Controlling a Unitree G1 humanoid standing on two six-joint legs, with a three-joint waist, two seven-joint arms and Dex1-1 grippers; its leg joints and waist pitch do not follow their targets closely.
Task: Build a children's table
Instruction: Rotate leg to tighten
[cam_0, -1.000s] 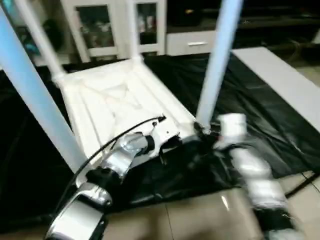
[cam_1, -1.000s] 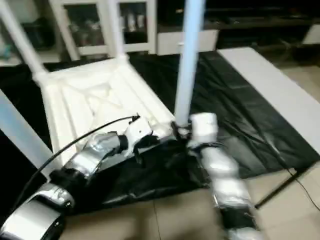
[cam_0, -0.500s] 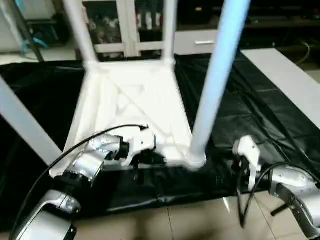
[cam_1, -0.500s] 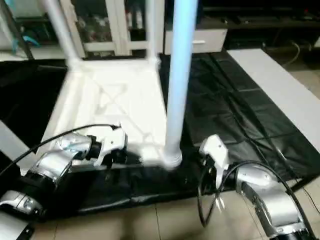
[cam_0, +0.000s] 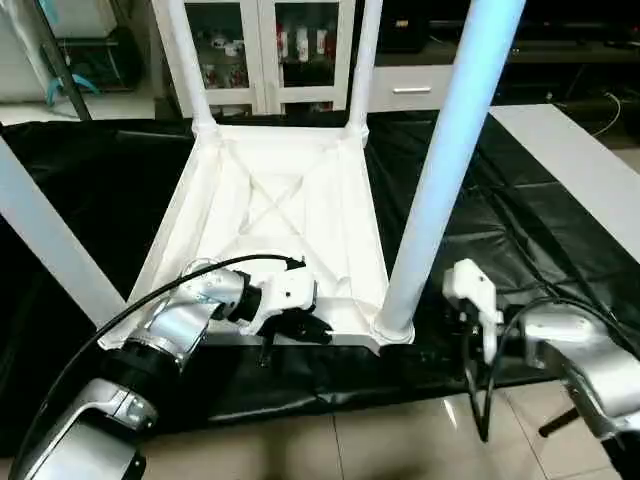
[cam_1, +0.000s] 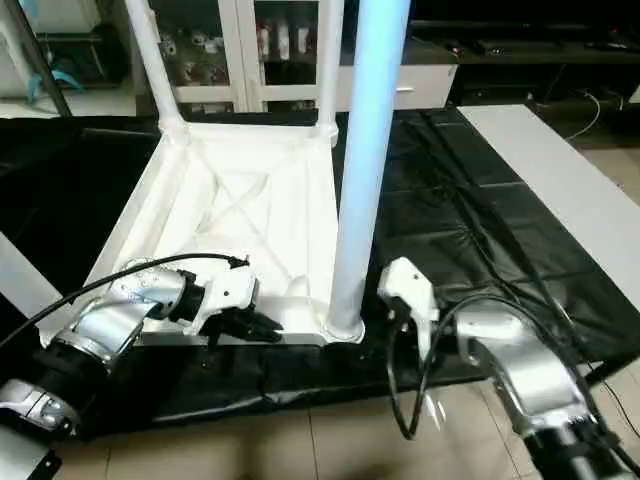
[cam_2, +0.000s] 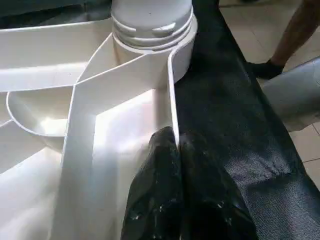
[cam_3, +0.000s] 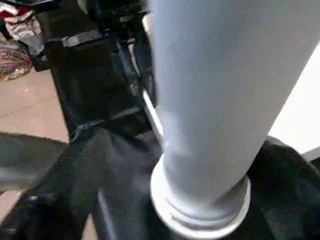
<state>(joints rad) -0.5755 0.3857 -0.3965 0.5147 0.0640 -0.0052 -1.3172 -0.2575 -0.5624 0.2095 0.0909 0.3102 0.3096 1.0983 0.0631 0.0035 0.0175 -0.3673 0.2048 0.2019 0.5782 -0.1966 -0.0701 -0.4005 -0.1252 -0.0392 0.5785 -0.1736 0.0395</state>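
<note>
Item, far left: one white leg (cam_0: 50, 245) of the children's table, crossing the head view at a slant above the black sheet (cam_0: 90, 185).

Item, left: left gripper (cam_0: 312, 330), on a silver forearm with a black cable arching over it. Its two black fingers (cam_2: 165, 185) are pressed together with the thin near edge wall of the tabletop pinched between them, as the left wrist view shows.

Item, centre: tabletop (cam_0: 275, 215), large, white, rectangular, lying upside down on the black sheet with its ribbed underside and crossed stiffening ribs facing up. Two legs rise from its far corners, far-left leg (cam_0: 185, 60) and far-right leg (cam_0: 365, 60), both seated in round sockets.

Item, centre-right: near-right leg (cam_0: 445, 170), a long tapered tube, standing upright in the near-right corner socket (cam_0: 393, 327); the threaded collar is visible where it enters the socket (cam_2: 152, 20).

Item, right: right gripper (cam_0: 470, 300), just beside the base of the near-right leg and apart from it. Its fingers are spread wide and hold nothing.

Item, background: white cabinet (cam_0: 270, 50) with glass doors behind the table; a white panel (cam_0: 570, 170) lying at the right edge of the sheet; tiled floor (cam_0: 400, 440) nearest the robot.
</note>
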